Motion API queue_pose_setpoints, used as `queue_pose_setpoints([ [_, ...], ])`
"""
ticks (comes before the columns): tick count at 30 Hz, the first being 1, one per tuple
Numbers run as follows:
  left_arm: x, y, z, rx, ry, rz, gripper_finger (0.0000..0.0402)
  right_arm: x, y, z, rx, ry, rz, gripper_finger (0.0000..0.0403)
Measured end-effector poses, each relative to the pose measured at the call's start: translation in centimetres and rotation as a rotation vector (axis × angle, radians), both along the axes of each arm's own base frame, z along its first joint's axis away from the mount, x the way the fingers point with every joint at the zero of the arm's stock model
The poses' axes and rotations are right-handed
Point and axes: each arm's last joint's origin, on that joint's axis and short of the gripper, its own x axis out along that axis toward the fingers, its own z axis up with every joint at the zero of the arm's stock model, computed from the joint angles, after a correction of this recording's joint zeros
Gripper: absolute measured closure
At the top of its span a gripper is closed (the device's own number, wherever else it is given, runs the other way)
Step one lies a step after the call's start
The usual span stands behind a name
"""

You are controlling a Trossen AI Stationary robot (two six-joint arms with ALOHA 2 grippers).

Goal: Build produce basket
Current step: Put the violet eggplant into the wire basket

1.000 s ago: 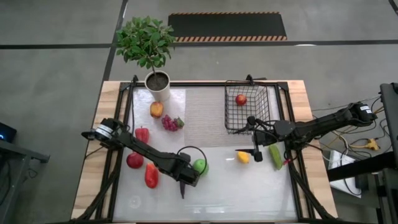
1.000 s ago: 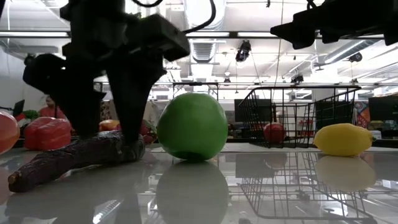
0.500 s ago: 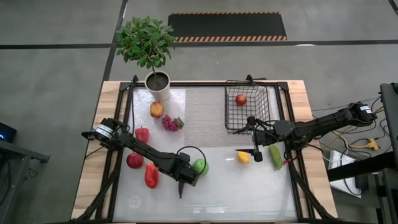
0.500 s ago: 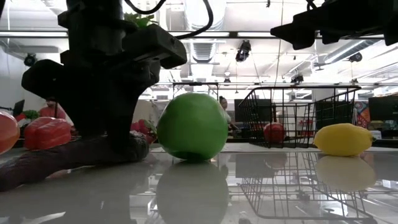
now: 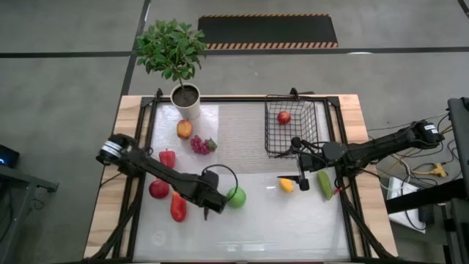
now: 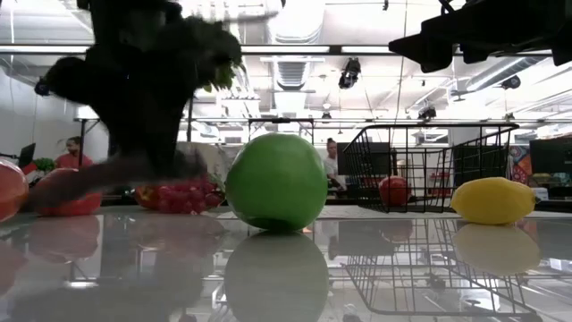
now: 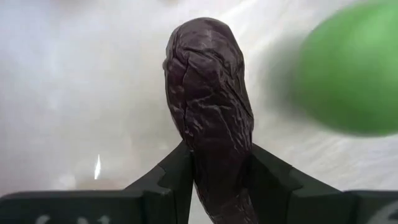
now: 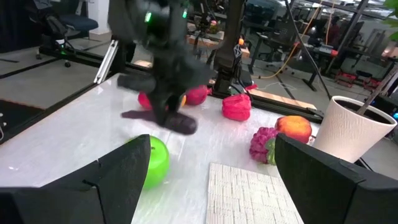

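My left gripper (image 5: 209, 204) (image 7: 214, 163) is shut on the dark eggplant (image 7: 208, 99) (image 6: 107, 174), just left of the green apple (image 5: 235, 196) (image 6: 275, 182). My right gripper (image 5: 302, 180) (image 8: 214, 168) hangs open over the table between the yellow lemon (image 5: 286, 185) and the green cucumber (image 5: 325, 183). The black wire basket (image 5: 292, 139) stands at the far right with one red apple (image 5: 283, 116) inside. An orange fruit (image 5: 184, 129), purple grapes (image 5: 201, 144), two red peppers (image 5: 168, 158) (image 5: 178, 207) and a red apple (image 5: 158, 188) lie on the left. My left gripper pinches the eggplant between its two fingers (image 7: 177, 177), at the part near one end (image 7: 217, 186); the rest sticks out past the fingertips. The fingers come from above, slanting down, across the eggplant. It is lifted clear of the table and tilted.
A white pot with a leafy plant (image 5: 186, 101) stands at the far left corner. A woven mat (image 5: 242, 136) lies beside the basket. The glossy near edge of the table (image 5: 293, 224) is bare. People show in the room behind, in the low view.
My left gripper has risen and drawn a little toward the table's left, carrying the eggplant. The eggplant, whose free end lay on the table a second ago, now hangs clear of it. The green apple has stayed put.
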Motion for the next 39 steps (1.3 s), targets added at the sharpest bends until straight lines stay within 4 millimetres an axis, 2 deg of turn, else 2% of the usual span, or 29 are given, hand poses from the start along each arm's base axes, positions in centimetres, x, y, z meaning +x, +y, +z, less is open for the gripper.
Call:
queue_pose_setpoints([
  [4,-0.6,0.9,3.0,0.186,-0.137,-0.117,0.0297,0.0,0.0,0.1,0.012,-0.014,-0.001,0.0077],
  [10,-0.3,1.4,7.4,0.481,-0.360,-0.497,0.0297,0.5,0.1,0.3,0.026,-0.062,-0.002,0.0077],
  [18,1.5,1.8,11.1,0.830,-0.559,-0.836,0.0297,1.6,0.3,0.9,0.099,-0.206,0.002,0.0077],
  [23,2.4,2.6,11.5,0.947,-0.557,-0.896,0.0297,2.4,0.4,1.5,0.133,-0.295,0.012,0.0077],
  [26,2.9,3.5,11.7,0.983,-0.581,-0.868,0.0297,3.2,0.6,2.1,0.133,-0.305,0.012,0.0077],
  [33,3.5,5.1,10.4,1.034,-0.653,-0.833,0.0297,5.5,0.9,3.8,0.121,-0.331,0.004,0.0077],
  [39,3.7,5.7,9.7,1.036,-0.714,-0.822,0.0297,7.2,1.1,4.7,0.121,-0.346,-0.038,0.0077],
])
